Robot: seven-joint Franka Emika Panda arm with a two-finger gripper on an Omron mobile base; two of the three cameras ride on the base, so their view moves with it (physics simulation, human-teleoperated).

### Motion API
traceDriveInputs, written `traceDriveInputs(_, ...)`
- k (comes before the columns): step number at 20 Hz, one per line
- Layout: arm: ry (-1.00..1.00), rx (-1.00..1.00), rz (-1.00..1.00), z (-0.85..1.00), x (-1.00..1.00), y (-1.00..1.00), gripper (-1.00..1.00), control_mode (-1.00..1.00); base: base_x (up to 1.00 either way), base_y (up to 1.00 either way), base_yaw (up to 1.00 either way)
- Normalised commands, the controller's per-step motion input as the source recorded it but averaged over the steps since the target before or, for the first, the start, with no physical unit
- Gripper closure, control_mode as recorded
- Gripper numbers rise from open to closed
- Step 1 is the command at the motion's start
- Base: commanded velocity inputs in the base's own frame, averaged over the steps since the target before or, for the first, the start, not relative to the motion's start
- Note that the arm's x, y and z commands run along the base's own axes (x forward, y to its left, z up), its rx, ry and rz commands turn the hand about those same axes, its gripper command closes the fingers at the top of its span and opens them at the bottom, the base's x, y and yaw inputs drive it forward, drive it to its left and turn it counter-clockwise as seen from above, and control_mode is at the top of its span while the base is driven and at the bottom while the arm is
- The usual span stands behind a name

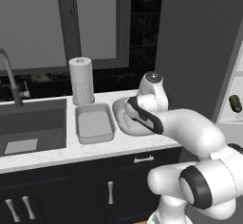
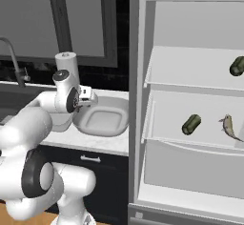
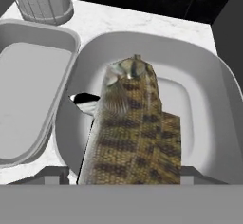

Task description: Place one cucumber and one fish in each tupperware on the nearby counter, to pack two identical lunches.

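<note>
**Fish held over the round dish, both containers otherwise bare**

The gripper [image 3: 128, 180] hung above the wider dish [image 3: 209, 76], and a fish [image 3: 133, 123] filled the middle of the hand view, its mottled brown body running up from between the fingers with its head end pointing away over the dish's hollow. The fingers were closed partway on the fish, gripping it across the thick part of the body; whether it already touched the dish floor could not be told.

As a judgement, the fish looked light and fairly stiff here, but a tapering, smooth-skinned body of that sort would tend to slide lengthwise, so the broad middle was the safer place to pinch, not the tail.

The dish sat on the white table [image 1: 57, 154], just beside the narrow tray [image 1: 95, 123], with a paper towel roll [image 1: 81, 80] behind the tray and the sink [image 1: 33, 123] further left. The tray held nothing. The dish showed no cucumber, and nothing but the fish hung over it.

In the open fridge [image 2: 190, 124], the middle shelf carried 1 cucumber [image 2: 191, 124] and a second fish [image 2: 229, 127], set apart from each other. Another cucumber [image 2: 237, 66] lay on the shelf above, at the right edge. By that count, 3 items were yet to be packed.
</note>
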Motion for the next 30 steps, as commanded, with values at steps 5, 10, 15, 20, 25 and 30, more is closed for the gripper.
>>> traceDriveInputs(5,0.09,-0.03,-0.04,-0.45,0.26,-0.03,1.0,-1.0,0.0,0.0,0.0)
traceDriveInputs(10,0.02,-0.04,-0.03,-0.42,0.33,0.0,1.0,-1.0,0.0,0.0,0.0)
traceDriveInputs(15,0.03,-0.01,0.0,-0.38,0.22,-0.21,1.0,-1.0,0.0,0.0,0.0)
traceDriveInputs(20,0.0,0.0,0.0,-0.26,0.26,-0.19,1.0,-1.0,0.0,0.0,0.0)
traceDriveInputs(25,0.0,0.0,0.0,-0.2,0.29,-0.15,1.0,-1.0,0.0,0.0,0.0)
traceDriveInputs(30,0.0,0.0,0.0,-0.21,0.19,-0.14,1.0,-1.0,0.0,0.0,0.0)
